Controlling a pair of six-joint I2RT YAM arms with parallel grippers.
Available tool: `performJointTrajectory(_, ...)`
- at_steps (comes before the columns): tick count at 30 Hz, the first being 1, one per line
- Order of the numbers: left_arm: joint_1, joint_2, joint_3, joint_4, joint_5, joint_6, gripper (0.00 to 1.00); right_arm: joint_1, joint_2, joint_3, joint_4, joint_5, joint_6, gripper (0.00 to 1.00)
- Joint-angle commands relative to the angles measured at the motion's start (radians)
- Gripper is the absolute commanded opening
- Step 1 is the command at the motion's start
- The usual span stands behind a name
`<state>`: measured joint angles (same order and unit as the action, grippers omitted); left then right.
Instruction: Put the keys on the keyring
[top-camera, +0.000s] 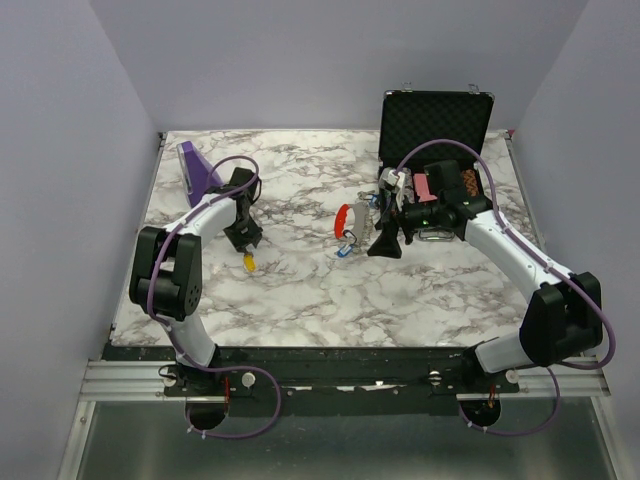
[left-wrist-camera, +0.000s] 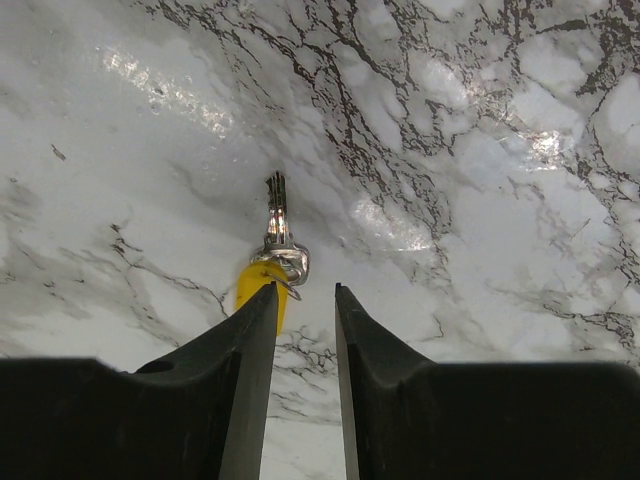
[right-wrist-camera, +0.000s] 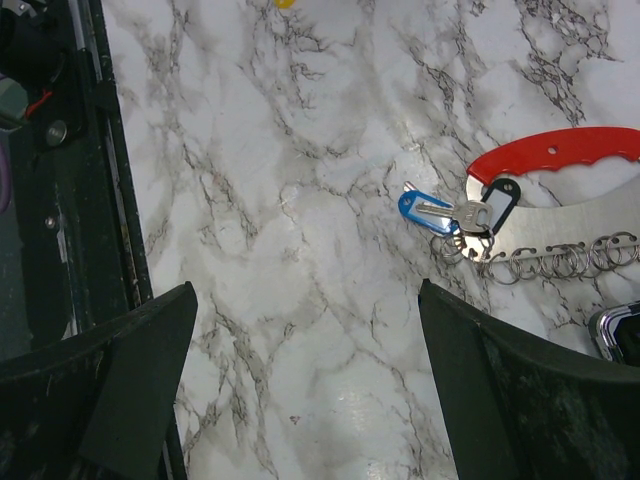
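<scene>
One yellow key (left-wrist-camera: 270, 260) sits off-centre to your left gripper (left-wrist-camera: 306, 288), whose narrow jaws seemingly hold nothing; re-centre over its head before closing; right gripper (right-wrist-camera: 305, 290) hangs wide open, empty.

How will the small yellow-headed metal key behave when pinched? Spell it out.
The small yellow-headed metal key lies flat on the glossy marble tabletop, so it will probably skid rather than lift. Its thin metal blade looks stiff and light. The tiny ring at its head may swing loosely.
</scene>
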<state>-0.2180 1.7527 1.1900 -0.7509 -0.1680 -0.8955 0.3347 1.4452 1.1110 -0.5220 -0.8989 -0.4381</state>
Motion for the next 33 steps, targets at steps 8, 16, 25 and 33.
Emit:
performJointTrajectory(8,-0.006,-0.231,-0.026,-0.008,-0.071,0.090,0.39,0.096,0.053,-0.017,0.036,-0.065,0.041,1.00)
performJointTrajectory(16,0.000,-0.821,-0.310,0.197,-0.044,0.430,0.84,0.366,0.314,0.191,0.201,0.189,0.283,0.97)
performJointTrajectory(25,0.003,-1.467,-0.560,0.318,-0.089,0.602,0.99,0.481,0.779,0.679,0.172,0.305,0.516,0.72)
performJointTrajectory(33,0.005,-1.489,-0.558,0.326,-0.125,0.615,0.99,0.514,0.981,0.921,0.122,0.319,0.568,0.58)
